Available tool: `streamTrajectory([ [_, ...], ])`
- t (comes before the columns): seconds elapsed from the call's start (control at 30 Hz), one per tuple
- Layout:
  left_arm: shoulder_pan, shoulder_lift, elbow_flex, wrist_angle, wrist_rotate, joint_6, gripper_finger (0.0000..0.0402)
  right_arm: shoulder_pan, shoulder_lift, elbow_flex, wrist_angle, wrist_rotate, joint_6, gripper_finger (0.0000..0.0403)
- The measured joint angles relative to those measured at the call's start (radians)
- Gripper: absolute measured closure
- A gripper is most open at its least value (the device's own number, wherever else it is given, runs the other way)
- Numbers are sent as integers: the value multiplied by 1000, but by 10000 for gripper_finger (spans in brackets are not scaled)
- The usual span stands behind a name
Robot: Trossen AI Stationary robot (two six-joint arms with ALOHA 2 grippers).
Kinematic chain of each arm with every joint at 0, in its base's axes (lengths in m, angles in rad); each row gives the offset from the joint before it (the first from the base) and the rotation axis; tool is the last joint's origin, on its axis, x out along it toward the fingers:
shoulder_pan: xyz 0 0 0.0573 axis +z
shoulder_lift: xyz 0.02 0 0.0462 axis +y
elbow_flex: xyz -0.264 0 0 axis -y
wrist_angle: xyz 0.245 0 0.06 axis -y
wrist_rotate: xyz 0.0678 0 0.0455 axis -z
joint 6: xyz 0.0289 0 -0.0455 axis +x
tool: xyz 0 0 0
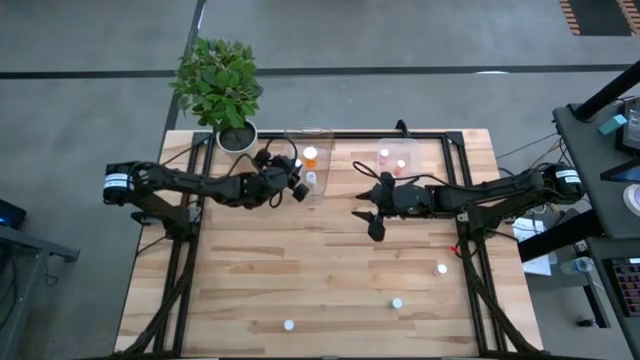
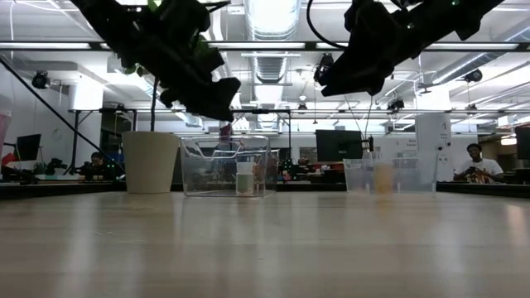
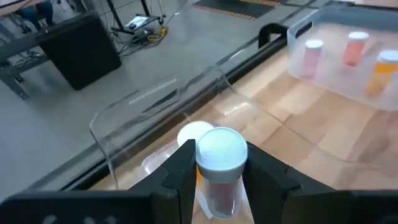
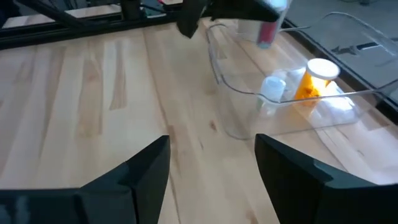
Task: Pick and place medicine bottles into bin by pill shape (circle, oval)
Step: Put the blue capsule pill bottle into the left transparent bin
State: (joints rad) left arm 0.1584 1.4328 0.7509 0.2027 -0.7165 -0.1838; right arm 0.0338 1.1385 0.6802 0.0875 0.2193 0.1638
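three loose medicine bottles [image 1: 397, 302] lie low in the overhead frame. centre right, the right gripper [image 1: 374, 222] hangs spread, empty. upper centre, the left gripper [image 3: 219, 180] pinches a white-capped bottle [image 3: 219, 163] over the clear tub [image 1: 322, 135].

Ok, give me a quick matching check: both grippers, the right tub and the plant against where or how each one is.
1. left gripper
2. right gripper
3. right tub
4. plant

A. open above the table
B. contains white-topped bottles
C. shut on a white-capped bottle
D. at the table corner, beside the left tub

Pairs: 1-C, 2-A, 3-B, 4-D
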Motion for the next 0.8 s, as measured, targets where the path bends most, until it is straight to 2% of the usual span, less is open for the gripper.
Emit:
streamTrajectory([
  [0.2,27,18,-30,44,0,-17,309,-2,0,-5,0,44,0,179],
  [0.8,56,181,-40,242,4,-26,309,-4,0,-11,0,44,12,179],
])
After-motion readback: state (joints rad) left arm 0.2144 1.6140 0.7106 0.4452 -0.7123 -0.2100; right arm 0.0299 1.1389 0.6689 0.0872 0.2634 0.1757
